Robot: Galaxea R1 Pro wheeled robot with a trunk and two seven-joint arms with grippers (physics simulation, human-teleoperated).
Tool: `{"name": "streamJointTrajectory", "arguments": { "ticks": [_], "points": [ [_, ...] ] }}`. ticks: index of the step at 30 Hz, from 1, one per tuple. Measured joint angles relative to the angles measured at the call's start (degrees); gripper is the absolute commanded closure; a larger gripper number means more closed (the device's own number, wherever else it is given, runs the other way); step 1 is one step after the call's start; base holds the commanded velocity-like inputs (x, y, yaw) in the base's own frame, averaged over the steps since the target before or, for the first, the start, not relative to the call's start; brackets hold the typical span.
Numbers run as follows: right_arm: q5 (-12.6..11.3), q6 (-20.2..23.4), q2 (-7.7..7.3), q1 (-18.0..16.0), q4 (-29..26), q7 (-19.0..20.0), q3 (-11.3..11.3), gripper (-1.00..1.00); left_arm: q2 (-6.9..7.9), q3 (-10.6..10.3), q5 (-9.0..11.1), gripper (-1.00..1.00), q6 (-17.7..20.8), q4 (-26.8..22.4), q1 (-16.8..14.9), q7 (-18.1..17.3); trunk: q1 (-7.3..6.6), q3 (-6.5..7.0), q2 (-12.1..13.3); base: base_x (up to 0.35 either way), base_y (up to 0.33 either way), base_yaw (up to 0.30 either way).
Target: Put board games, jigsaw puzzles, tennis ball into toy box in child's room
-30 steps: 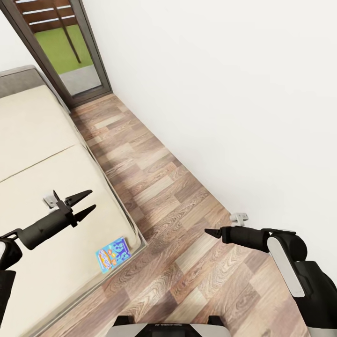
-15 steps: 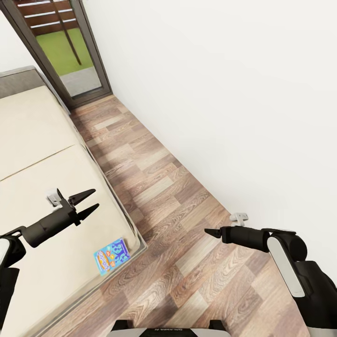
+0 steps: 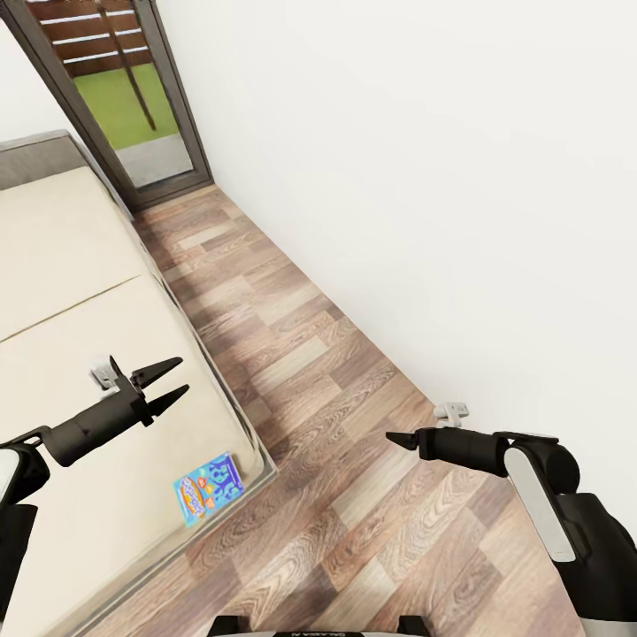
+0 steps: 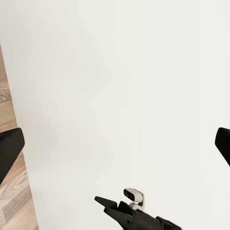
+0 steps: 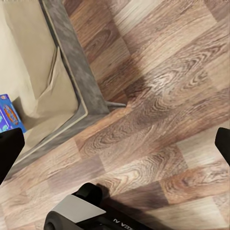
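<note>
Cream bedding lies under the left end effector (image 3: 165,383), whose fingers are spread apart and hold nothing. Just below and beside it, a blue board game (image 3: 205,487) rests near the bed's (image 3: 53,265) corner. Over wood floor (image 3: 327,425), the right end effector (image 3: 395,439) hangs; I cannot tell its spread.

The left gripper (image 3: 168,382) is held forward with fingers (image 3: 157,366) spread; the right gripper (image 3: 395,439) points leftward.

one board game (image 3: 206,487), one bed (image 3: 80,301), two grippers, one door (image 3: 119,93)
</note>
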Motion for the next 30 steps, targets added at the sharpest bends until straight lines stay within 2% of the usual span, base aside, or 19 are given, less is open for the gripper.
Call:
{"name": "streamJointTrajectory", "arguments": {
  "ticks": [30],
  "points": [
    [0.0,0.0,0.02,0.0,-0.4,0.0,0.1,-1.0,0.11,-0.1,0.0,-1.0,0.4,0.0,-0.1,0.0,6.59,-2.62,-12.0,0.0,0.0,0.0]
  ]
}}
